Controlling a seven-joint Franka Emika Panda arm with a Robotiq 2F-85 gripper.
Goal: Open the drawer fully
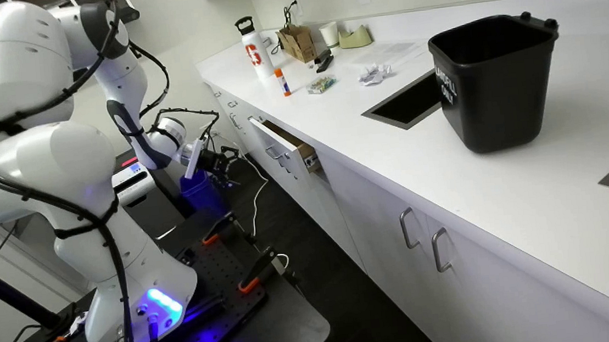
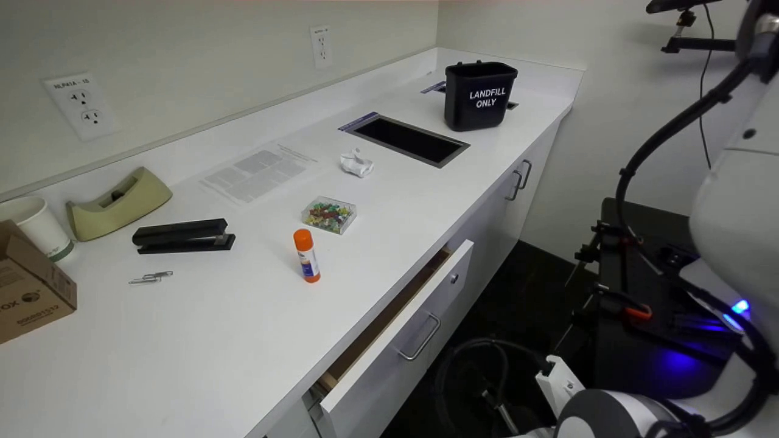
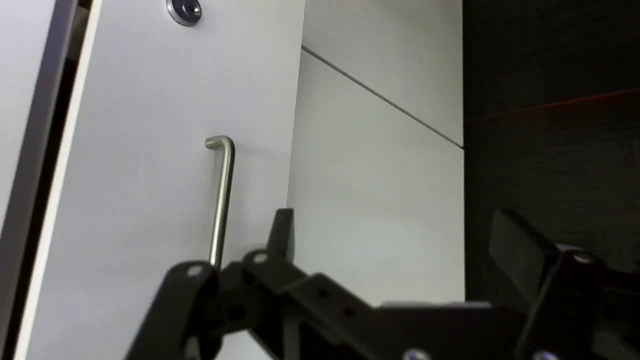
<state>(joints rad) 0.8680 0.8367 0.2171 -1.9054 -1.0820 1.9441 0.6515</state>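
The drawer stands partly out from under the counter in both exterior views. Its white front (image 1: pixel 291 158) (image 2: pixel 383 383) carries a horizontal silver bar handle (image 1: pixel 273 153) (image 2: pixel 421 340), and the tan inner box shows behind it. In the wrist view the drawer front (image 3: pixel 145 150) fills the left side and the handle (image 3: pixel 223 195) runs down behind the left finger, its lower end hidden. My gripper (image 1: pixel 233 168) (image 3: pixel 392 220) is open and empty. In the wrist view the handle lies left of the space between the fingers. In an exterior view the jaws are too dark to make out.
The white counter (image 1: pixel 450 202) holds a black bin (image 1: pixel 495 88), a glue stick (image 2: pixel 307 255), a pin box (image 2: pixel 329 215) and a stapler (image 2: pixel 182 236). Cabinet doors with vertical handles (image 1: pixel 407 228) are beside the drawer. A blue bin (image 1: pixel 202 194) stands on the floor behind the gripper.
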